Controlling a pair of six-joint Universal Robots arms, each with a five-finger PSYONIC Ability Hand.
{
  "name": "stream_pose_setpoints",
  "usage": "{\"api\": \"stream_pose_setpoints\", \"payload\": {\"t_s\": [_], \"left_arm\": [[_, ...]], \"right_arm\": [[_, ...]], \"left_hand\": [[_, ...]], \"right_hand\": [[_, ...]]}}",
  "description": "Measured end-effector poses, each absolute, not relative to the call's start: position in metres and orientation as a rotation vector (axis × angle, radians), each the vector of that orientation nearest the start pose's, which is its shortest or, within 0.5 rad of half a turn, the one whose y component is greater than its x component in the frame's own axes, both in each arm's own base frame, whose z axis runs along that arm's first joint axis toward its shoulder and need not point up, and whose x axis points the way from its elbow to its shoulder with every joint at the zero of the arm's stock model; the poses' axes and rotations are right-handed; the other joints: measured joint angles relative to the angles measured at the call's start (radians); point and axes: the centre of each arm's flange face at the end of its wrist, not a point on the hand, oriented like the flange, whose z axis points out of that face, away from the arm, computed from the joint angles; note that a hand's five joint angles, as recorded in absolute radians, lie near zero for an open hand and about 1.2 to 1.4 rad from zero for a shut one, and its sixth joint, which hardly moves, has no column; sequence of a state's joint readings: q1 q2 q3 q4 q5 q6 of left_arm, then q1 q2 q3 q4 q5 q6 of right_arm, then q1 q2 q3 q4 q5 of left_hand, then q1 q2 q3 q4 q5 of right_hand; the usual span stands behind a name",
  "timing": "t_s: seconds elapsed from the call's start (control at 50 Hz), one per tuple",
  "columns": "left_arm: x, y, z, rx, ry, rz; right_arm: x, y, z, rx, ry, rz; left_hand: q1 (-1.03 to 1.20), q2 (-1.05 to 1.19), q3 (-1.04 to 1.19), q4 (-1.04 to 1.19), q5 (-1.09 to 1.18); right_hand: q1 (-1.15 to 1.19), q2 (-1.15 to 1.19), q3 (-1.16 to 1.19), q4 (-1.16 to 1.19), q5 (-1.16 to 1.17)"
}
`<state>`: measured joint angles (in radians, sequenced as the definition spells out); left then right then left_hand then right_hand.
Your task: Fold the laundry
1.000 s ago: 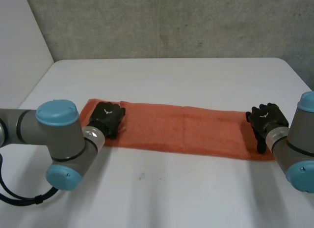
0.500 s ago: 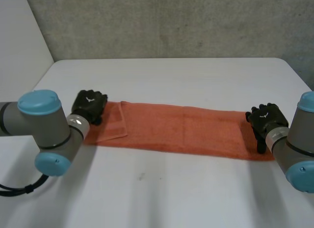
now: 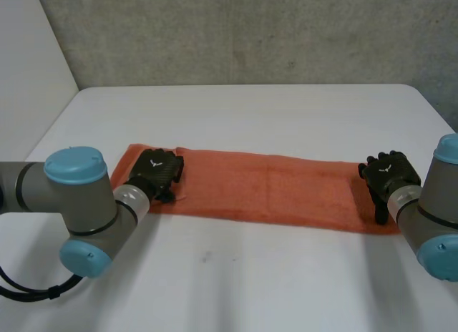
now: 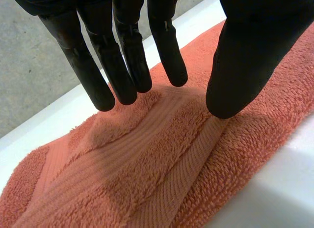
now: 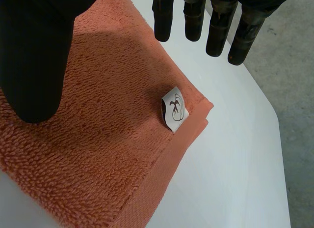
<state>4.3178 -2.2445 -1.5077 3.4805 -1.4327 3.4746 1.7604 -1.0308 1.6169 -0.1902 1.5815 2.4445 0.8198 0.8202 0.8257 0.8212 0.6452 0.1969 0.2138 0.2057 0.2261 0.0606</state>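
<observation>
Towel [image 3: 272, 192], orange and drawn out in a long strip, lay flat across the middle of the white tabletop [image 3: 250, 117], reaching from near its left edge toward its right edge. The left hand [image 3: 157, 171] sat over the left end with fingers [image 4: 135, 56] straight and spread and its thumb resting on a raised fold, gripping nothing. It was likely placed to take that end. The right hand [image 3: 388, 173] hovered, open and empty, above the right corner with the white label [image 5: 174, 109], probably ready to help fold end to end.
</observation>
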Motion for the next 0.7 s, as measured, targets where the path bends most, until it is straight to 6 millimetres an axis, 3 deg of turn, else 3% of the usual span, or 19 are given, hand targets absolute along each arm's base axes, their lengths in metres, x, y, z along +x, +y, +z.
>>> {"api": "stream_pose_setpoints", "payload": {"t_s": [0.44,0.7], "left_arm": [[-0.284,-0.310,0.106,1.069,2.418,-1.946],[-0.287,-0.318,0.104,1.062,2.399,-1.963]], "right_arm": [[0.194,-0.325,0.129,-1.227,2.611,-1.858],[0.194,-0.325,0.129,-1.227,2.611,-1.861]], "left_hand": [[-0.068,-0.071,-0.076,-0.075,-0.073],[0.160,0.162,0.155,0.164,0.151]], "right_hand": [[0.000,0.000,0.000,0.000,0.000],[0.000,0.000,0.000,0.000,0.000]]}}
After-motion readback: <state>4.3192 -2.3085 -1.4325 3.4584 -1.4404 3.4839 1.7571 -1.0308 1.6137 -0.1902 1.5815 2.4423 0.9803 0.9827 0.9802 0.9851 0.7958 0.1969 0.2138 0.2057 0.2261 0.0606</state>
